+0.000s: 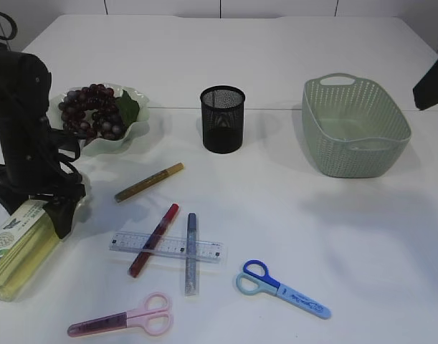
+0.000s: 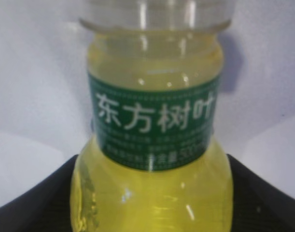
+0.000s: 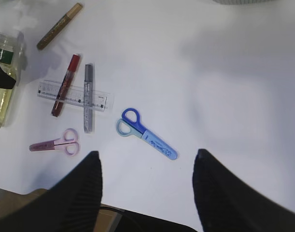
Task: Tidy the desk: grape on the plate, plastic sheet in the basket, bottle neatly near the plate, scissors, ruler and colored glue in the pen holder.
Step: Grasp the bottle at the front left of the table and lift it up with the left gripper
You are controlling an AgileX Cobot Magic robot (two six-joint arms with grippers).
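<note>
Basket [image 1: 356, 129]: light, rigid woven plastic, far right of the table [image 1: 276, 57]; stays put. No plastic sheet can be made out inside it or anywhere else; if clear, it would be hard to see.

Bottle [image 1: 18, 247]: lying on its side at the left edge, below the plate [image 1: 136, 118]. Full of yellow liquid, so judged the heaviest item; smooth, flat-sided, likely slippery but not prone to roll. Best hold: across the body near the green label [image 2: 152, 123]. Left gripper [image 1: 61, 208] sits over the bottle's neck end, jaws spread to either side of the body; contact cannot be confirmed, as the wrist view shows only dark finger edges at the lower corners. Cap cut off.

Grape [image 1: 93, 111]: already on the plate; soft, bruisable.

Right gripper [image 3: 147, 188]: high above the table, jaws apart, empty; only a corner shows in the exterior view.

Ruler [image 1: 166, 247]: thin, clear, flat, so hard to pinch; rests on top of the red glue [image 1: 154, 240] and grey glue [image 1: 191, 252]. Gold glue [image 1: 148, 182] lies free.

Blue scissors [image 1: 283, 289], pink scissors [image 1: 122, 320]: stiff, light; take by the blades. Pen holder [image 1: 223, 118] interior not visible.
</note>
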